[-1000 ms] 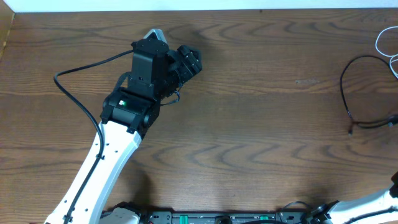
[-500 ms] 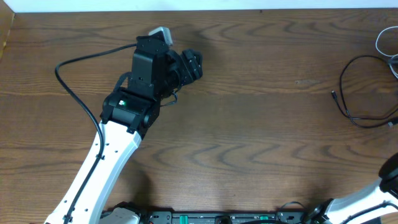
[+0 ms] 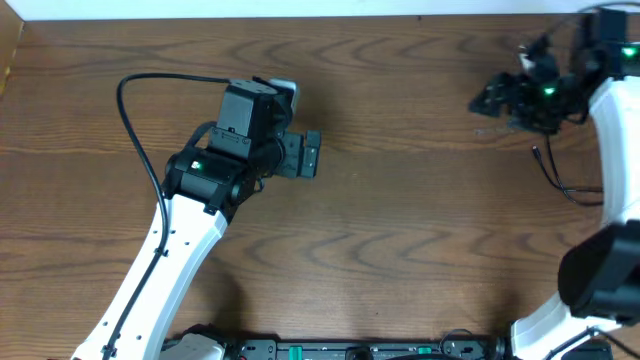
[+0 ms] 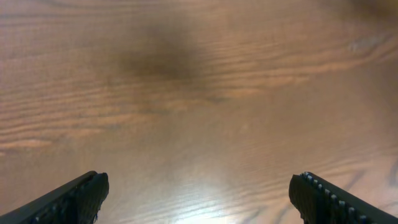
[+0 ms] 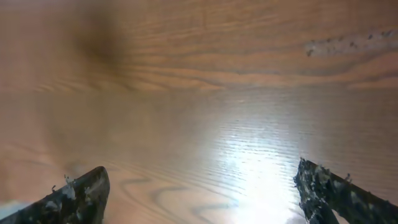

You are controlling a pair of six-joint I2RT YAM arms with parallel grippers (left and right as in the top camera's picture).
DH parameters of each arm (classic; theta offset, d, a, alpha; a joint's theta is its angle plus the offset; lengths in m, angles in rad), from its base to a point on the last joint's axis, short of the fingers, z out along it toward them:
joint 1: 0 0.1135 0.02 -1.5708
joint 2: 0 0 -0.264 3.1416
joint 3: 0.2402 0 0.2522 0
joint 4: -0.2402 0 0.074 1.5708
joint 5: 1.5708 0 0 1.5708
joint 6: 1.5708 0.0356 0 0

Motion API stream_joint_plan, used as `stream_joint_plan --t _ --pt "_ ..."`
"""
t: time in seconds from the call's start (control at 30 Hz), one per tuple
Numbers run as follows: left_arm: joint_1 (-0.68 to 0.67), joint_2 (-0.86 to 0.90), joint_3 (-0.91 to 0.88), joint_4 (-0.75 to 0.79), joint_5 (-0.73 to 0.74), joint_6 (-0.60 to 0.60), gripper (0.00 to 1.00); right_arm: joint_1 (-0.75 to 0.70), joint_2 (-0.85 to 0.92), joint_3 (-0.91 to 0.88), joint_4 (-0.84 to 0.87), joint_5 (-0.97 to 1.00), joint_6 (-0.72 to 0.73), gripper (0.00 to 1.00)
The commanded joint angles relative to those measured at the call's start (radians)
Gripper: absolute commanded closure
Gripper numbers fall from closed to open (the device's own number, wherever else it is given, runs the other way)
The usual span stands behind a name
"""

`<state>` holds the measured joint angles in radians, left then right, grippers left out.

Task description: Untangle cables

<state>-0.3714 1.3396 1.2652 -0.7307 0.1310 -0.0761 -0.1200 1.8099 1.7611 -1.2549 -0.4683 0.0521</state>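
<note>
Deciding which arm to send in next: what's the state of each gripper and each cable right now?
left gripper: jaws wide open, nothing between them, over the table.
right gripper: jaws wide open, nothing between them, over the table.
black cable: lying loose on the table, not held, partly hidden by the right arm.
white cable: not visible in any view.

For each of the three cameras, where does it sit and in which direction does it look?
Overhead: above the table, looking straight down; both arms, left tool, right tool and black cable show.
Left wrist: on the left arm, facing bare wood; its two fingertips show.
Right wrist: on the right arm, facing bare wood; its fingertips show.
Shared: both wrist views show only wood between open fingers.
</note>
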Motion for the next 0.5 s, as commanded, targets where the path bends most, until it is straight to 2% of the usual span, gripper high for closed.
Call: stream_joint_plan --t 0.0,0.13,0.47 --pt "0.000 0.005 0.006 -0.006 -0.012 0.046 0.02 0.068 -0.137 0.085 -0.035 0.247 -0.001 0.07" --pt "0.000 0.005 0.006 -0.006 -0.012 0.046 0.02 0.137 -0.261 0.105 -0.066 0.361 -0.001 0.01" --pt "0.000 0.005 0.006 -0.006 -0.012 0.046 0.02 0.202 -0.493 0.105 -0.204 0.294 0.067 0.01"
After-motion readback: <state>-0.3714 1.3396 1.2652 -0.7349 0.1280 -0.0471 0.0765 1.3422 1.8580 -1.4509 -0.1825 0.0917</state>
